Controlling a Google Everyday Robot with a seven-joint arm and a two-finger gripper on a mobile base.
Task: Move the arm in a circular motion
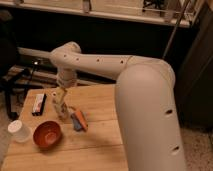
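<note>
The arm (pixel 107 64) is large, smooth and white, with thick rounded segments and small dark holes. It reaches from the right foreground across to the left over a wooden table (pixel 97 145). Its tan-tipped gripper (pixel 59 95) hangs down from the wrist at the left. It sits just above a small clear bottle (pixel 62 110) standing on the table, and partly hides the bottle's top.
On the table are a dark snack bar (pixel 39 103) at the far left, a white cup (pixel 19 132), a red-orange bowl (pixel 47 133) and an orange and blue packet (pixel 78 120). A dark chair (pixel 10 82) stands left of the table.
</note>
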